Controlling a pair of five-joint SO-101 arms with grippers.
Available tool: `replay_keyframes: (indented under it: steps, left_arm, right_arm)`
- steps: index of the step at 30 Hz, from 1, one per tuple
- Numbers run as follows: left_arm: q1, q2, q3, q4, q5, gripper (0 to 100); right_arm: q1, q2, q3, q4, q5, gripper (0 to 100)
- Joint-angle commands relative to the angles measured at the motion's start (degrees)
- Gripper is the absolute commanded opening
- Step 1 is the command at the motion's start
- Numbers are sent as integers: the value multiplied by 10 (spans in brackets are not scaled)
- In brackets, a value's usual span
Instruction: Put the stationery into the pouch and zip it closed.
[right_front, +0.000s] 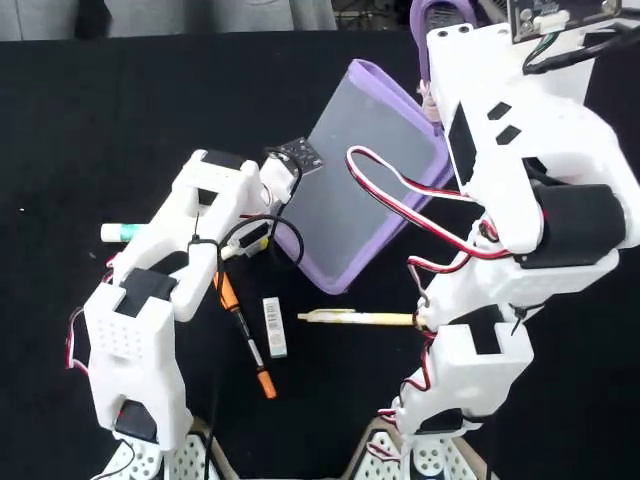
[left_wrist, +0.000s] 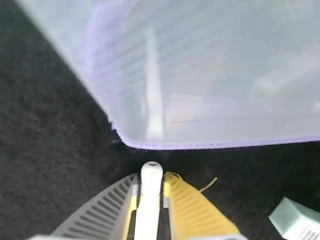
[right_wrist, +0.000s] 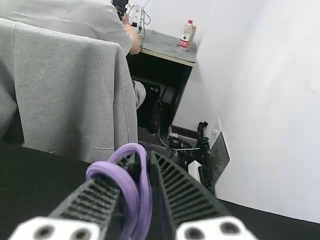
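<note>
**Pouch held up by its loop, a white stick aimed at its edge**

The black worktop (right_front: 120, 120) carries everything. The purple pouch (right_front: 365, 170), with its clear mesh face up, lies tilted, its long axis running from the right hand (right_wrist: 144, 159) down toward the left hand (left_wrist: 151, 177). The right hand is clenched on the pouch's purple loop (right_wrist: 107, 172), probably to lift that end and steady the pouch for loading.

The left hand grasps a slim white stick (left_wrist: 150, 205) between its fingers. The stick's long axis runs straight out along the fingers, and its tip points at the purple-bound edge of the pouch just ahead, near but not touching. I cannot tell whether that edge is the opening.

Loose stationery waits on the worktop behind the left hand: a yellow pen (right_front: 355, 318) lying crosswise below the pouch, an orange marker (right_front: 245, 335) lying slantwise, a small white eraser (right_front: 274, 327) between them, and a white tube with a green cap (right_front: 122, 232) off to the outer side. So the filling looks barely begun, and the zip is a later step.
</note>
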Motion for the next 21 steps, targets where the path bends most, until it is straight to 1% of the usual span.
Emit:
replay_keyframes:
  steps: [1,6,12,18,20,21]
  left_arm:
    - [-8,1,-45,25,-3,29]
    - [-8,-62,-109,120,-1,29]
    - [-8,-200,-174,212,0,29]
    - [-15,-364,-177,225,2,29]
    - [-27,-418,-181,222,19,29]
    - [-35,-444,-179,208,35,29]
  right_arm:
    - [-11,-6,-10,-1,3,25]
    - [-12,-6,-10,0,2,25]
    - [-50,-6,-10,9,3,25]
    - [-87,-6,-10,20,3,25]
    - [-103,-7,-11,27,3,25]
    - [-113,-7,-11,30,3,25]
